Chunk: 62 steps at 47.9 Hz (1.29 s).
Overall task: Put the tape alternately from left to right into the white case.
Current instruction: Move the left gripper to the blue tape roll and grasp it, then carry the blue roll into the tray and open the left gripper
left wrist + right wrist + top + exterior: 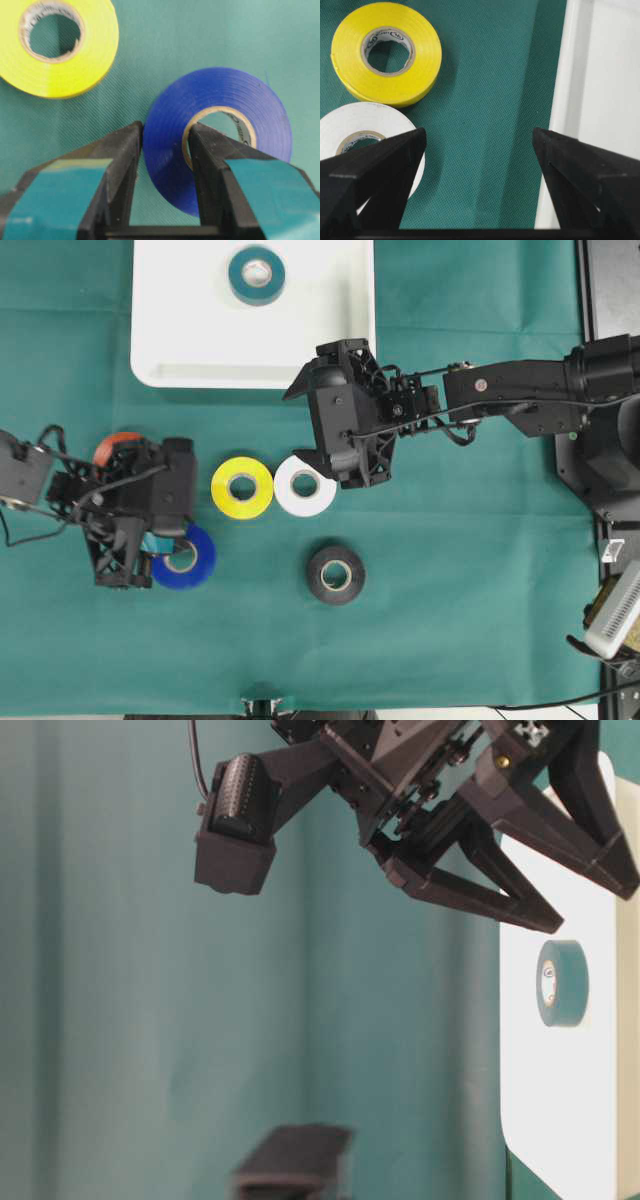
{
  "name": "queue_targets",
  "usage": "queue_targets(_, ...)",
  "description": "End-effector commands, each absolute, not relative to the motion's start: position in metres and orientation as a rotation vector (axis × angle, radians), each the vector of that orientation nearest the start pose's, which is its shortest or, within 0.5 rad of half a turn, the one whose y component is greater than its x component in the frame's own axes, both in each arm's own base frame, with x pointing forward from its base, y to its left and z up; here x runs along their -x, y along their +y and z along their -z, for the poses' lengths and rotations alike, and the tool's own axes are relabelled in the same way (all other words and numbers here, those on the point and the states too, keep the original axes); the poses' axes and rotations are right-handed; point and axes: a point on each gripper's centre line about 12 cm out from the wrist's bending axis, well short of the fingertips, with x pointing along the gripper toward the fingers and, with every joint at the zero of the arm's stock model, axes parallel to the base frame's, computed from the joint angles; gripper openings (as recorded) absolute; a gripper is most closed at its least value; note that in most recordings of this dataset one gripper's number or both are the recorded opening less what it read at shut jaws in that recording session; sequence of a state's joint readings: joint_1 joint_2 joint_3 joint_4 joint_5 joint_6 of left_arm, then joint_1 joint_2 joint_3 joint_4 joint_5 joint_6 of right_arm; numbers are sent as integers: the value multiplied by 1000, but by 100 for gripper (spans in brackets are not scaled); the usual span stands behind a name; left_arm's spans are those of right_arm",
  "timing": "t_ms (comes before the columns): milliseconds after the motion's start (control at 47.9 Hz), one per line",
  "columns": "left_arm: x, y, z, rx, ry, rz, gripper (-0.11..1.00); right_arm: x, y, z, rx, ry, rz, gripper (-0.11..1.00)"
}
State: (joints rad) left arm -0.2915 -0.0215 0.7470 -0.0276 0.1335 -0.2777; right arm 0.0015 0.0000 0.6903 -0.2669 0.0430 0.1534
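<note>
The white case (180, 340) lies at the back with a teal tape roll (256, 275) in it. Just above the green cloth, my left gripper (163, 545) is shut on the wall of the blue tape (195, 560), with one finger inside its core and one outside. The left wrist view shows this grip (165, 135) on the blue tape (220, 100). My right gripper (290, 425) hovers open and empty between the white tape (305, 485) and the case's front rim. A yellow roll (242, 487), a black roll (335, 574) and an orange roll (115, 445), half hidden by the left arm, lie around.
The right wrist view has the yellow roll (387, 52) and white roll (350, 125) on the left and the case rim (570, 100) on the right. The table-level view shows the teal roll (562, 983) in the case (560, 1120). Equipment stands at the right edge (610, 300).
</note>
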Motion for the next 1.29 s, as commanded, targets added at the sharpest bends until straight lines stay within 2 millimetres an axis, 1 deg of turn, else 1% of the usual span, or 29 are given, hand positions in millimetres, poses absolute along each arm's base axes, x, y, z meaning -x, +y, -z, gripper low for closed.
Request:
queue_targets(0, -337, -103, -166, 170, 829, 159, 28, -380, 0, -171, 110, 692, -31, 79)
queue_targets(188, -328, -98, -177, 171, 818, 157, 28, -380, 0, -171, 110, 690, -31, 79)
queue_targets(376, -326, -89, -174, 178, 825, 134, 28, -380, 0, -171, 112, 692, -32, 79)
queue_targets(501, -327, -78, -173, 188, 826, 104, 28, -380, 0, -171, 110, 692, -31, 79)
queue_targets(710, -336, -43, -175, 200, 807, 19, 28, -380, 0, -171, 112, 687, -32, 79)
queue_targets(835, -338, -17, -175, 190, 799, -39, 28, -380, 0, -171, 112, 687, -32, 79)
queue_targets(918, -338, 2, -175, 173, 798, -74, 28, -380, 0, -171, 110, 687, -32, 79)
queue_targets(1190, -337, 46, -177, 143, 792, -162, 28, -380, 0, -171, 110, 689, -32, 79)
queue_targets(1273, -335, 62, -178, 144, 787, -199, 28, -380, 0, -171, 110, 689, -32, 79)
